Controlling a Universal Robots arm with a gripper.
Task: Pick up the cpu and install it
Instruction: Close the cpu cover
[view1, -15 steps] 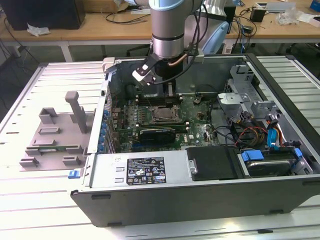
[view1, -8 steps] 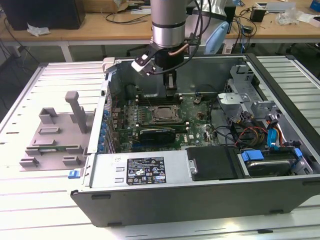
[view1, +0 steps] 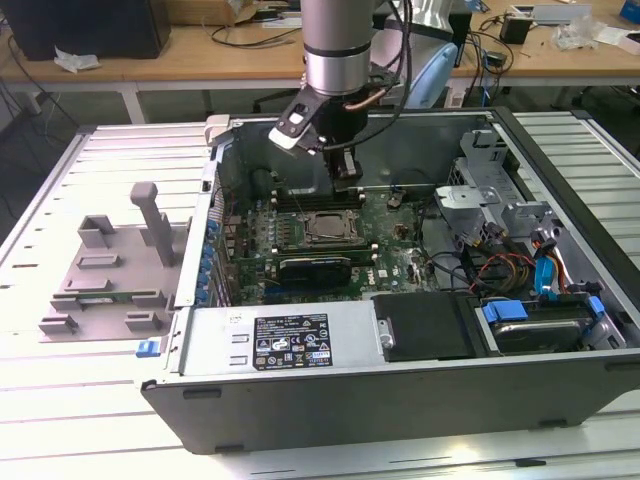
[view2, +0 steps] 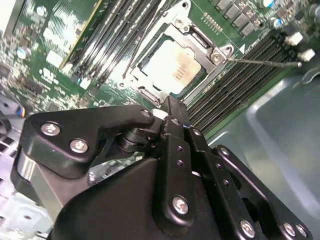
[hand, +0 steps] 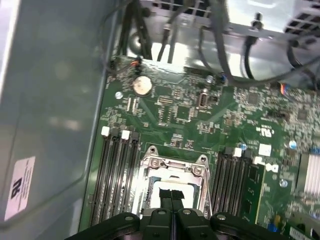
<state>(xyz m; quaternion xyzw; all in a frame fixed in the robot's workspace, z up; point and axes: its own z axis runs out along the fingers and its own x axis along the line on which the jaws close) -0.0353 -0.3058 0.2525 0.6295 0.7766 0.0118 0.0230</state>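
The cpu (view1: 328, 228) lies flat in the motherboard socket inside the open computer case; its silvery top shows in both wrist views (view2: 175, 67) (hand: 186, 186). The metal socket frame (hand: 172, 162) surrounds it, and a thin lever wire (view2: 260, 62) sticks out to one side. My gripper (view1: 347, 180) hangs straight above the socket, a short way over the chip. Its black fingers (hand: 171, 192) are pressed together with nothing between them, and the fingertips (view2: 169, 102) point down at the socket edge.
Memory slots (hand: 117, 170) flank the socket on both sides. A grey tray (view1: 100, 270) sits outside the case at the exterior view's left. The power supply (view1: 290, 340), a drive bay (view1: 530, 330) and loose cables (view1: 500, 265) crowd the case's near side and the exterior view's right.
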